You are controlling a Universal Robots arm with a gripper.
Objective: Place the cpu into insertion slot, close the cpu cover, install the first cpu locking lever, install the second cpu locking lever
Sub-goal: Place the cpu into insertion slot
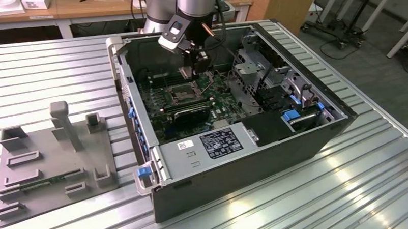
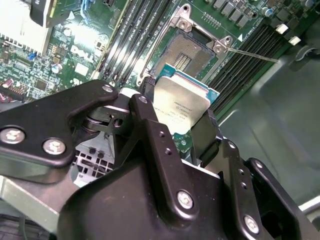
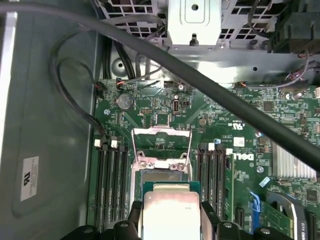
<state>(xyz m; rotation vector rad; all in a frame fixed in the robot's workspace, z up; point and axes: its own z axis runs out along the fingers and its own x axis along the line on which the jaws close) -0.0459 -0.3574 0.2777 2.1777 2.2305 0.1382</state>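
End effector (image 2: 175, 120) clenched on the cpu (image 2: 181, 97), black fingers (image 3: 209, 217) pressing two opposite edges, metal face showing in both wrist views. Cpu held above the insertion slot (image 2: 186, 50), apart from it, not seated. The chip hides one edge of the slot, and the fingers cover the chip's own sides. Cpu cover (image 3: 161, 144) stands swung open beyond the slot from the end effector, green board visible through its window. Thin metal lever (image 2: 250, 54) juts out from one slot corner. Memory slots (image 3: 111, 180) flank the slot on both sides. Thick black cable (image 3: 225, 100) crosses in front of the board past the slot, hiding a strip of it. Exterior view: arm reaches down into the open computer case (image 1: 312, 143) on the ribbed worktop (image 1: 56, 63). The chip is too small to pick out there, and the slot (image 1: 179, 96) is only a small square.
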